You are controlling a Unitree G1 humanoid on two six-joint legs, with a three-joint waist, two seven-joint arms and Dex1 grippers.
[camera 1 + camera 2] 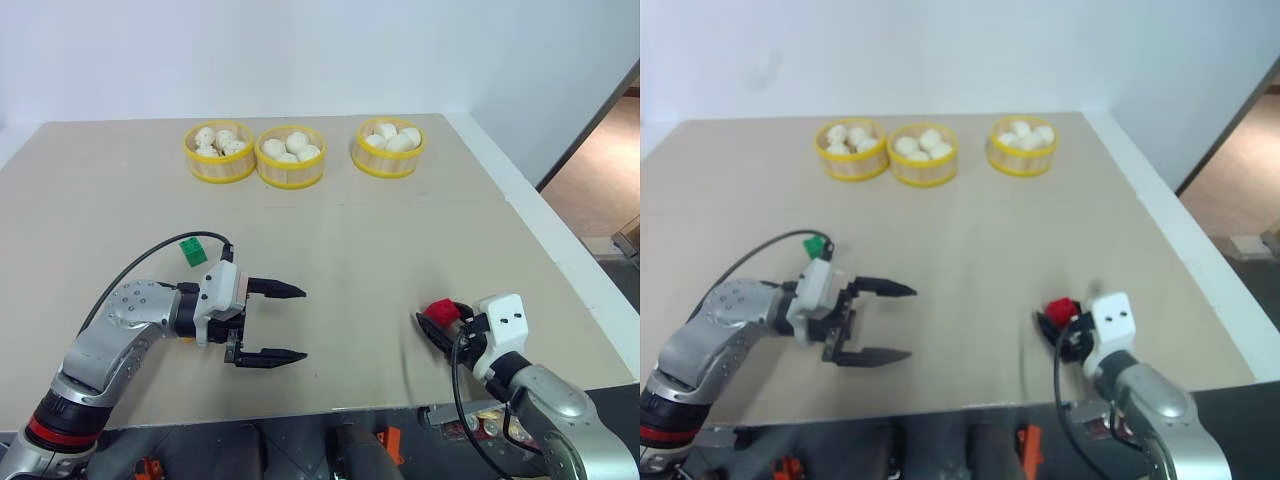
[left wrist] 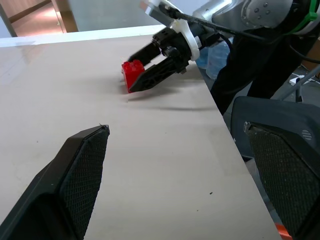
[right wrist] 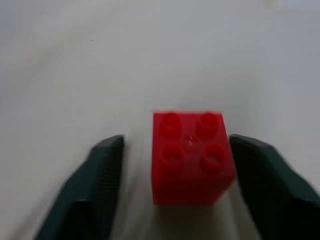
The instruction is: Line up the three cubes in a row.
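Red cube [image 3: 190,157], four studs on top. Green cube [image 1: 193,252]. Beige table [image 1: 330,230]. Three baskets [image 1: 291,156]: yellow rims, tan sides, white buns [image 1: 290,147] inside. Black gripper fingers [image 1: 272,290]; white and silver arm housings. White wall.

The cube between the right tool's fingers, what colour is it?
Red. The cube shows best in the right wrist view, studs up.

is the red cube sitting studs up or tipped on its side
Studs up. The right wrist view shows the red cube flat on the table with all four studs facing upward.
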